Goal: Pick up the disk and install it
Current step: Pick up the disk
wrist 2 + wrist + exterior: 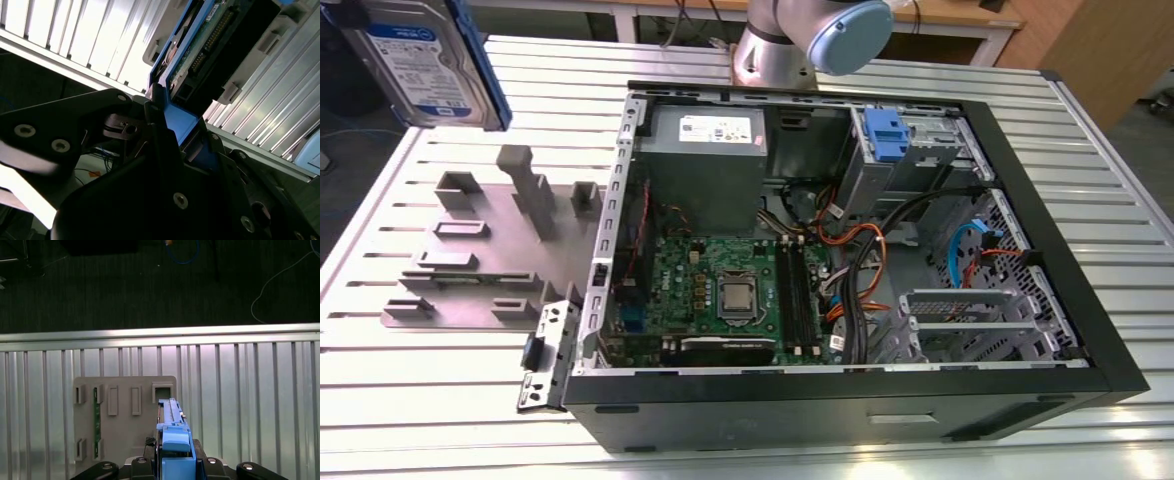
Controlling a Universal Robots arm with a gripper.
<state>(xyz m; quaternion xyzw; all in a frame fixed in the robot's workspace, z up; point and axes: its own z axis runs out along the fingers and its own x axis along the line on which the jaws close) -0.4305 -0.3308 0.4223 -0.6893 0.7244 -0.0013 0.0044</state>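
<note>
The disk (420, 60), a silver drive with a blue-and-white label in a blue rail, hangs upright in the air at the exterior view's far left, above the table's back corner. In the first wrist view the disk (172, 432) is seen edge-on, and my gripper (175, 467) is shut on its blue carrier. The second wrist view shows the disk's circuit-board side (200, 50), with my black gripper (175, 135) clamping the blue rail. The disk is lifted clear of the grey holder block (125, 415).
An open computer case (1107, 340) lies on the slatted aluminium table (440, 400), showing its motherboard (720, 290) and cables. A blue latch (887, 135) sits at its upper drive bay and a metal drive cage (961, 325) lower down. The holder block (494, 250) stands to the case's left.
</note>
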